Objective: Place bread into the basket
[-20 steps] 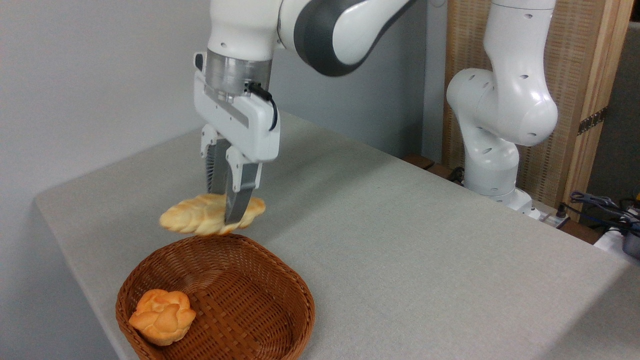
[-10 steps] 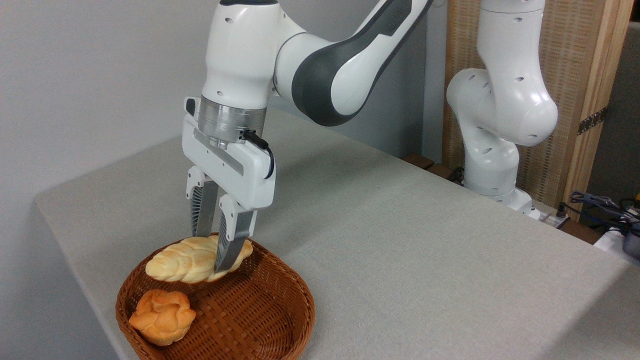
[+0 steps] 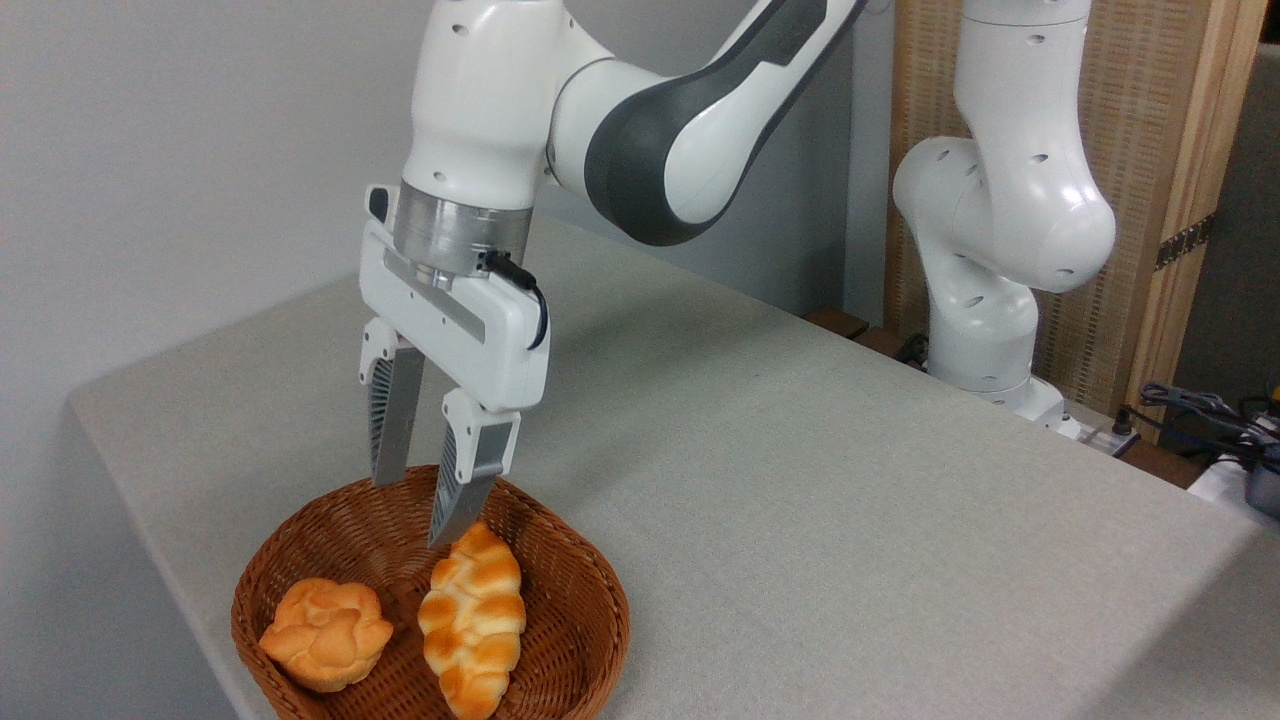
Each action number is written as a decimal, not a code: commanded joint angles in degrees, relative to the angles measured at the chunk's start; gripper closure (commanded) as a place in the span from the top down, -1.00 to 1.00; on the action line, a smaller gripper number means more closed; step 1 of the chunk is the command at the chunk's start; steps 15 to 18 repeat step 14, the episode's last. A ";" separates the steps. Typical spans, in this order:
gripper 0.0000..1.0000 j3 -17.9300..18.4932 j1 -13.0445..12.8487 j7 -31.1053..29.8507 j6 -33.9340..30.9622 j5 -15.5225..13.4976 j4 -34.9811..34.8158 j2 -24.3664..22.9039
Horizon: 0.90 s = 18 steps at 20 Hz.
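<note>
The bread (image 3: 472,632) is seen lying inside the basket (image 3: 590,610), just beside the round bun (image 3: 326,634), its near tip resting close to the front rim; the gripper (image 3: 414,510) is held above the far half of the basket, jaws spread apart and nothing gripped; the loaf could be snagged by the lower fingertip, which hangs very near its far end, if the arm is swung sideways rather than raised.

I found no text, label, brand, number or sign that could be read anywhere: none on my arm or end effector (image 3: 418,508), none on the basket (image 3: 590,585) or the worktop (image 3: 800,480).
</note>
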 commanded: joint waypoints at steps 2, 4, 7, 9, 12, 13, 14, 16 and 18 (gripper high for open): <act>1.00 -0.09 -0.88 -5.31 -2.68 -1.30 -0.03 -4.83; 1.00 -0.26 -1.14 -5.86 -8.03 -1.30 0.06 -7.81; 1.00 -2.19 -1.06 -6.03 -19.19 -0.87 3.47 -9.76; 1.00 -2.20 -1.06 -5.95 -25.61 -0.69 6.29 -9.76; 1.00 -1.85 -0.88 -5.68 -30.73 -0.42 6.48 -10.46; 1.00 -1.76 -0.79 -5.68 -31.09 -0.42 6.48 -10.55; 1.00 -1.67 -0.71 -5.60 -31.35 -0.42 6.39 -10.47; 1.00 -1.67 -0.71 -5.60 -31.35 -0.42 6.39 -10.47; 1.00 -1.67 -0.71 -5.60 -31.35 -0.42 6.39 -10.47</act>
